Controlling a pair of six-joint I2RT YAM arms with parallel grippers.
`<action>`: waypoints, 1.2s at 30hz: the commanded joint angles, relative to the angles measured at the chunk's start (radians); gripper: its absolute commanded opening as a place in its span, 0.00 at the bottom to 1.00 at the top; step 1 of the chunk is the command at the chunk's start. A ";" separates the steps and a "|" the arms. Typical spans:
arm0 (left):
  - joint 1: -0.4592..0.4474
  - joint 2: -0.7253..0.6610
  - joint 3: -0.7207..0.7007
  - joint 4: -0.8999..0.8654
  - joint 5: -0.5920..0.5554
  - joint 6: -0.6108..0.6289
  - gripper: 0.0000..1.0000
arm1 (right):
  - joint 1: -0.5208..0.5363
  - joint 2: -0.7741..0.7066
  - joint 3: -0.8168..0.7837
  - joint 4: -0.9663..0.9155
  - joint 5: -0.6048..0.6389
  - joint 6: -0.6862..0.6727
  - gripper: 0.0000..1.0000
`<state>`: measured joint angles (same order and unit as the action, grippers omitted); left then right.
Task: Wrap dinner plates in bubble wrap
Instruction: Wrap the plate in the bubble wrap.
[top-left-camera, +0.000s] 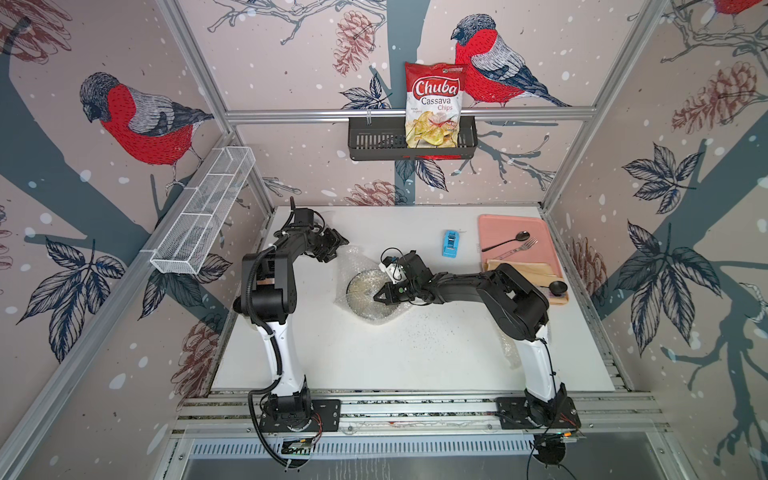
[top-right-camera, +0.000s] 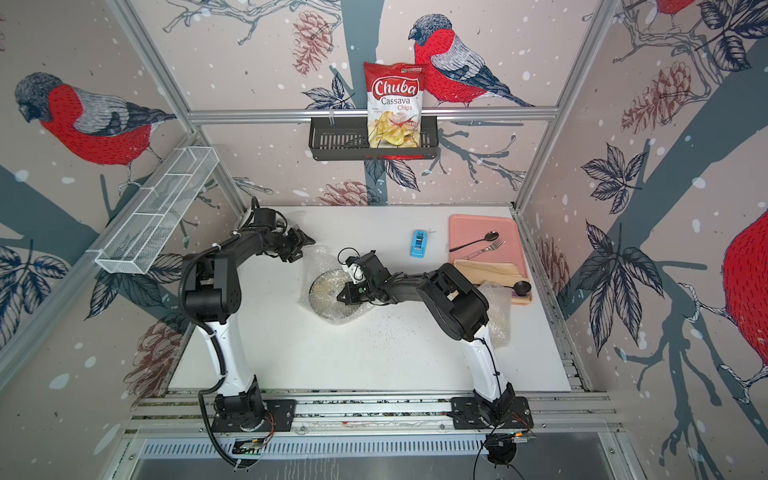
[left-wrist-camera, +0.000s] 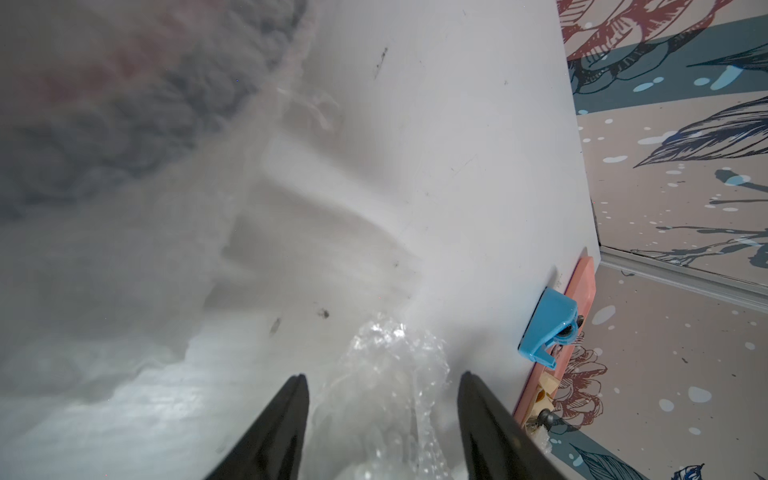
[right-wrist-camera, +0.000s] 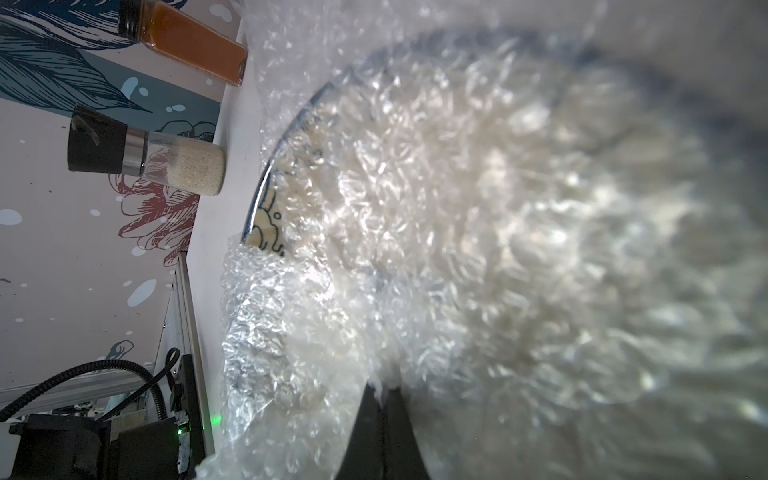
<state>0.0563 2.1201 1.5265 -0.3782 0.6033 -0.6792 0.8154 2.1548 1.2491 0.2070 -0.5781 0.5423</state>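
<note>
while the plate (top-left-camera: 362, 291) lies flat under bubble wrap (top-left-camera: 353, 255), right end effector (top-left-camera: 378, 297) is closed over it, left end effector (top-left-camera: 341, 242) apart.

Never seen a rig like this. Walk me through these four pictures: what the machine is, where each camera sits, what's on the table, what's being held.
The machine is a left arm and a right arm, both bolted along the front edge of a white table. Two pictures look down from overhead. The other two come from a camera on each arm's wrist.

Mid-table, a dinner plate lies under bubble wrap. Farther back sit a blue tape dispenser and a pink tray with cutlery.

The left gripper is open and holds nothing. The right gripper is shut, with its tips on the wrap over the plate. Whether it pinches the film is unclear.
</note>
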 joint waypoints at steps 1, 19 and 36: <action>0.001 0.023 0.008 0.002 0.033 0.031 0.52 | -0.008 0.028 -0.009 -0.188 0.070 -0.027 0.01; -0.053 -0.281 -0.238 0.162 0.186 -0.022 0.00 | -0.021 0.090 0.093 -0.305 0.133 0.019 0.02; -0.233 -0.565 -0.724 0.308 0.144 0.064 0.00 | -0.029 0.116 0.185 -0.371 0.164 0.040 0.03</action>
<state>-0.1368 1.5467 0.8257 -0.1040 0.7216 -0.6418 0.7929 2.2421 1.4429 0.0257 -0.5922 0.5575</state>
